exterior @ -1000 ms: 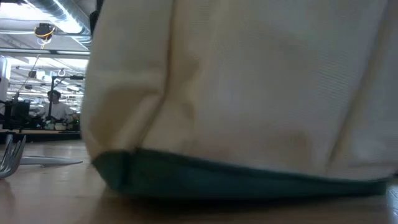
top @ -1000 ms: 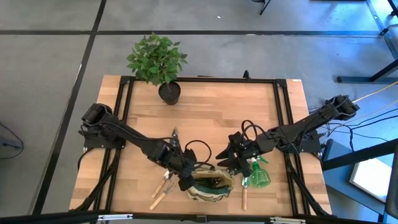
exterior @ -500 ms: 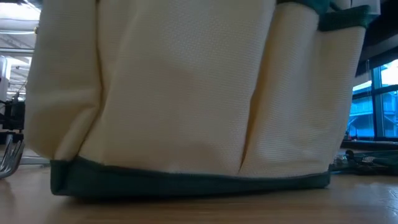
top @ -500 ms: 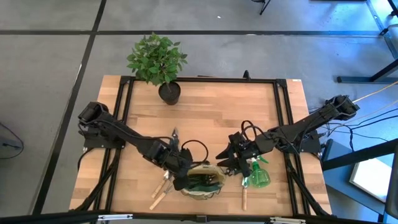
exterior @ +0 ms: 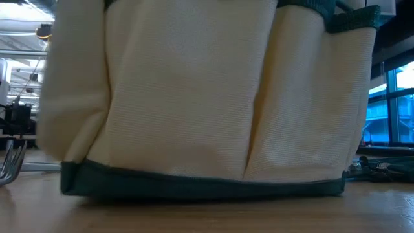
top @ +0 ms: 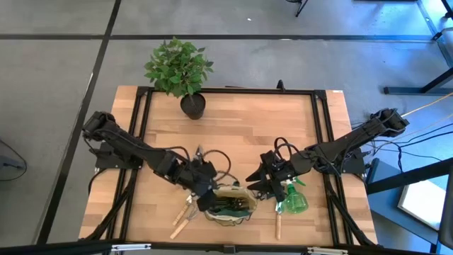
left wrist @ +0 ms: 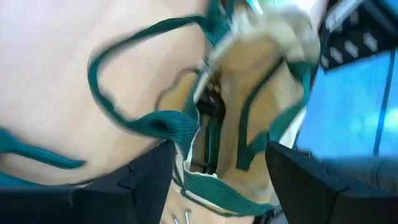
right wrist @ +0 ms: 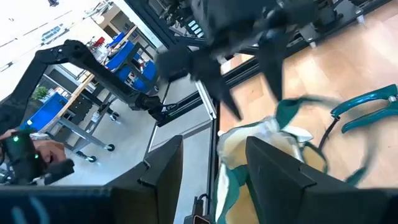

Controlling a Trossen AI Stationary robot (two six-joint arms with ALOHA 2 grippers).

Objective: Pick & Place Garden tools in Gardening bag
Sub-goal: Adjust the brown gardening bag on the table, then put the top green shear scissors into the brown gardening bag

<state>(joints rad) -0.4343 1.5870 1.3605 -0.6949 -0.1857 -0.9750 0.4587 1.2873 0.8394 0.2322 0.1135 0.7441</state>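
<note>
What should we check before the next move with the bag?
1. Bag upright on the table: ok, base sits flat in the low view.
2. Bag mouth open: ok, a tool shows inside in the left wrist view.
3. Left hand at the bag's rim: ok; grip on the rim: cannot tell.
4. Right hand beside the bag, fingers apart, empty: ok.
5. Spray bottle still outside the bag: not ok.
6. Wooden-handled tools on the table left of the bag: not ok.
</note>
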